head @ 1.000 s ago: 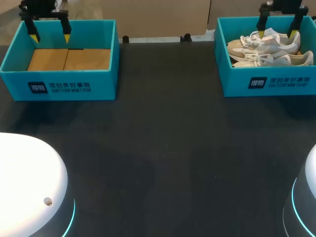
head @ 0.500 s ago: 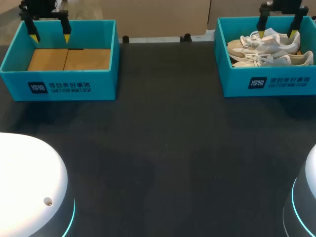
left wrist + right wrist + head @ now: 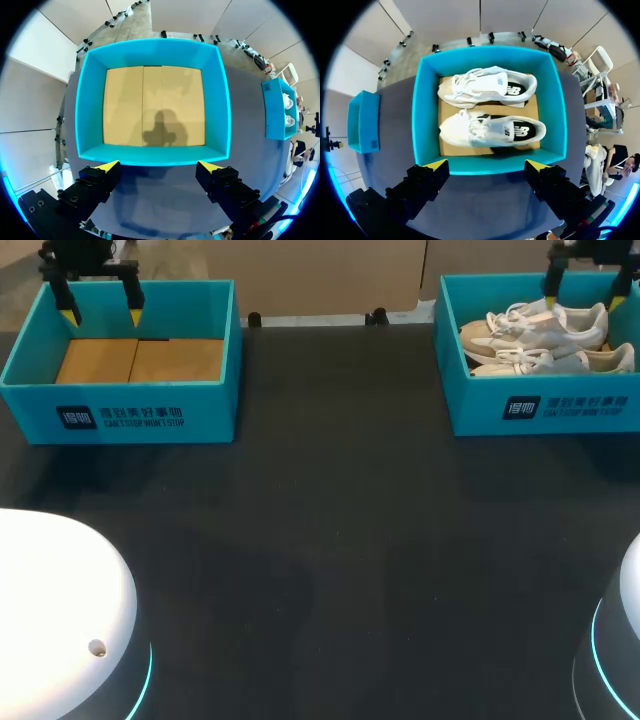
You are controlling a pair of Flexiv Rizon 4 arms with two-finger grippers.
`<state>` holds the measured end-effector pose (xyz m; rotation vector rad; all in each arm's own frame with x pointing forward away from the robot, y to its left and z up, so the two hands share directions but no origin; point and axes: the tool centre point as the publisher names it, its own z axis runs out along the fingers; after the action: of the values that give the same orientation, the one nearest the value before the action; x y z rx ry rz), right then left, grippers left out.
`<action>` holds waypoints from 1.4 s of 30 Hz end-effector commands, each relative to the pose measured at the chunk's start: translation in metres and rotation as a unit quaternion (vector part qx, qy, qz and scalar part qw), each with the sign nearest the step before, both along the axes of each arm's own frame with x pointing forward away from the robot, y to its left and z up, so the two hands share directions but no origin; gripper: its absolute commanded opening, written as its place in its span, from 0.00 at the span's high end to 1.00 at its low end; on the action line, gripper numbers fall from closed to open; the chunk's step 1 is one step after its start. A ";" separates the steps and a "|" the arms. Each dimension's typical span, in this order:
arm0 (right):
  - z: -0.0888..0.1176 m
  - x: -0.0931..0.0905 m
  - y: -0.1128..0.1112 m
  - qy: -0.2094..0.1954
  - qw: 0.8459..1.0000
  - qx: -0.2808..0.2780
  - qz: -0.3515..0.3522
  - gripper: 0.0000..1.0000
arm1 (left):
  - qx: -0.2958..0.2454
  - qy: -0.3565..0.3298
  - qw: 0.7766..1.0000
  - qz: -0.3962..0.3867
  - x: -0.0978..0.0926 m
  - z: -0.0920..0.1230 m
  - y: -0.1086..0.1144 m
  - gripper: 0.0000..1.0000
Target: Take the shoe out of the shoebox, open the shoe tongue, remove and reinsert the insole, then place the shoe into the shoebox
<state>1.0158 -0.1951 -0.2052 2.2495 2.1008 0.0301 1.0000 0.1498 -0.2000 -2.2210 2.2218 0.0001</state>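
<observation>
Right gripper (image 3: pixel 487 165), fingers spread and empty, hangs over the right shoebox (image 3: pixel 422 100), the nearer white sneaker (image 3: pixel 490 131) of 2 lying just ahead, long axis parallel to the finger line (left gripper (image 3: pixel 160 167), likewise spread, is well apart).

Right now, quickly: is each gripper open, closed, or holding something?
Left gripper: open, holding nothing, above the left shoebox.
Right gripper: open, holding nothing, above the right shoebox with two shoes.

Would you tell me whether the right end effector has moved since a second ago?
Yes. The right end effector has shifted toward the right wall and far rim of the shoebox.
</observation>
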 end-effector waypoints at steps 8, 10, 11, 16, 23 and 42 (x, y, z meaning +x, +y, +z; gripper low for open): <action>-0.029 0.006 -0.046 -0.015 0.999 -0.032 -0.027 0.00 | 0.000 0.000 1.000 0.000 0.000 0.000 0.000 0.00; -0.032 0.007 -0.053 -0.022 0.999 -0.033 -0.028 0.00 | 0.000 0.000 1.000 0.000 0.000 0.000 0.000 0.00; -0.034 0.007 -0.057 -0.028 0.998 -0.040 -0.026 0.00 | 0.000 0.000 1.000 0.000 0.000 0.000 0.000 0.00; -0.041 0.005 -0.073 -0.039 0.998 -0.050 -0.026 0.00 | 0.000 0.000 1.000 0.000 0.000 0.000 0.000 0.00; -0.048 0.006 -0.086 -0.045 0.995 -0.074 -0.050 0.00 | 0.000 0.000 1.000 0.000 0.000 0.000 0.000 0.00; -0.074 0.012 -0.112 -0.035 0.997 -0.057 -0.028 0.00 | 0.000 0.000 1.000 0.000 0.000 0.000 0.000 0.00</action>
<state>1.0209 -0.2950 -0.2713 2.1938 1.9315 -0.0322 1.0001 0.1499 -0.2000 -2.2212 2.2217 0.0000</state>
